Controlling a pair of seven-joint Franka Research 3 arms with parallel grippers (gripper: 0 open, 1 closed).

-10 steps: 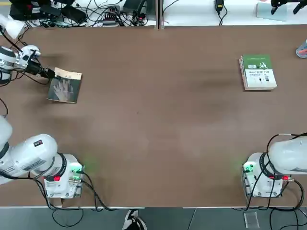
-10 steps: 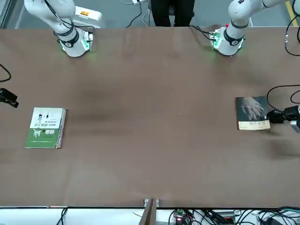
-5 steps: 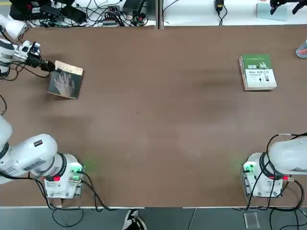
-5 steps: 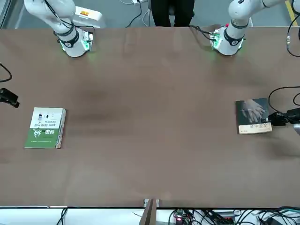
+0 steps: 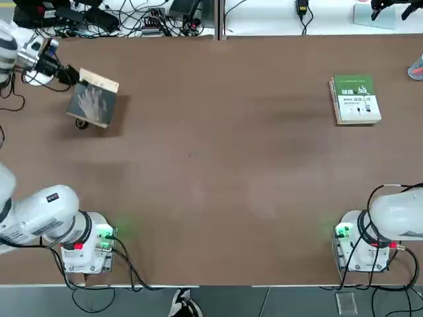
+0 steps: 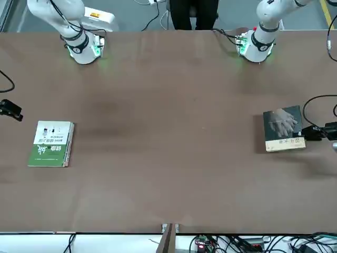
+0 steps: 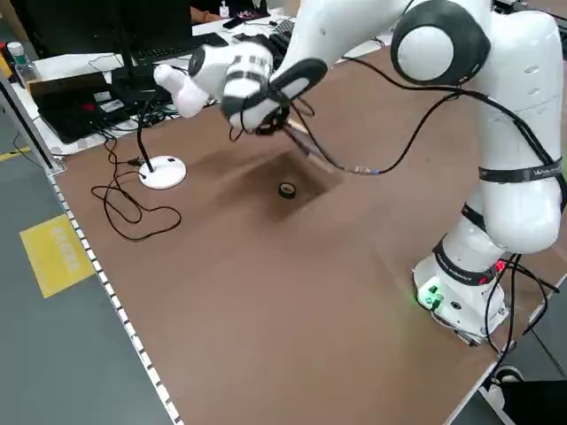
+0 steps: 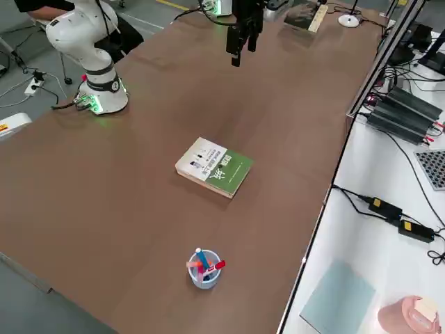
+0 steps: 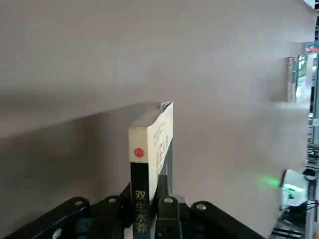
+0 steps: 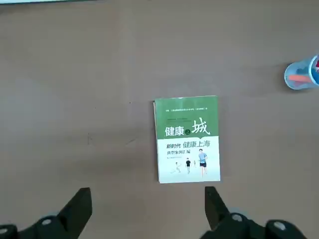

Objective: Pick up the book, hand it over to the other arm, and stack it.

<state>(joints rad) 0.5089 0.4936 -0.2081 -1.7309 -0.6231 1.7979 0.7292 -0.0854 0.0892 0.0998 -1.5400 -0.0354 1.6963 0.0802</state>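
Left gripper [image 5: 66, 74]: far left of the table in the top view, near the rear edge, fingers clamped on the spine edge of the book [image 5: 93, 100]. The book juts from the fingertips toward the table's middle, lifted clear of the surface and tilted, its shadow on the wood below.

Book: small thin paperback, dark grey-green cover with a pale hand picture, tan band along one end; in the left wrist view its spine [image 9: 139, 191] stands upright between the black fingers, dark with pale lettering and a red mark on a cream top section.

Table [image 5: 218, 172]: broad, flat, matte brown.

Small dark ring [image 7: 287, 189]: lies on the table under the held book.

Green-and-white book [image 5: 355, 99]: thicker, rectangular, lying flat at the far right.

Right gripper [image 10: 148, 211]: raised directly above the green-and-white book, black fingers spread wide, holding nothing.

Blue cup [image 8: 203, 268]: holds pens, near the table's right edge.
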